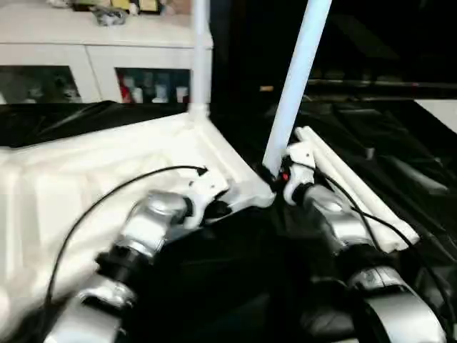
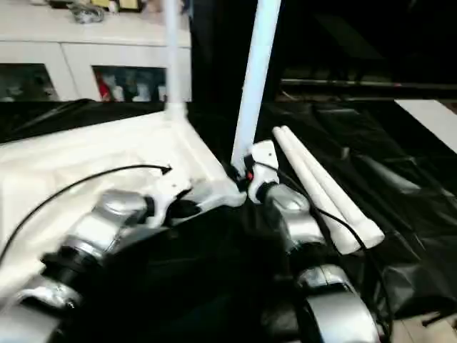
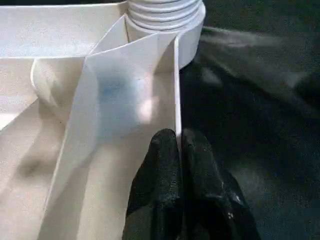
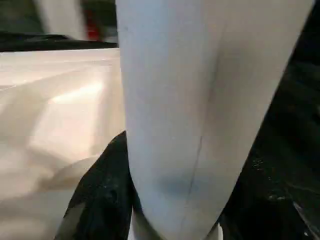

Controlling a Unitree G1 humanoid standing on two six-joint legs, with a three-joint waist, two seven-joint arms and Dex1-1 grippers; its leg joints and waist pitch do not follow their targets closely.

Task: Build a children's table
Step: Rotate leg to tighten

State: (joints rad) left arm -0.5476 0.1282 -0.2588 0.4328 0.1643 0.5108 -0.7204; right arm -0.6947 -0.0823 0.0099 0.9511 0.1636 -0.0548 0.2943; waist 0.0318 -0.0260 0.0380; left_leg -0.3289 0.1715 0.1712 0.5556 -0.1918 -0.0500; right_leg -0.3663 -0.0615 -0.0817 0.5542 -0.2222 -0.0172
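Note:
The white tabletop (image 1: 86, 171) lies upside down on the black-covered work table. One leg (image 1: 201, 57) stands upright in its far corner socket. A second leg (image 1: 296, 86) rises at a slight tilt from the near right corner, and my right gripper (image 1: 275, 177) is shut on it low down; in the right wrist view a black finger (image 4: 100, 200) shows on each side of the tube (image 4: 200, 100). My left gripper (image 3: 179, 150) is shut on the tabletop's thin rim (image 3: 176, 90), a short way from the ribbed corner socket (image 3: 165, 15).
Two loose white legs (image 1: 357, 193) lie side by side on the black cover to the right of my right arm. A white cabinet with glass doors (image 1: 93, 64) stands behind the table at the back left.

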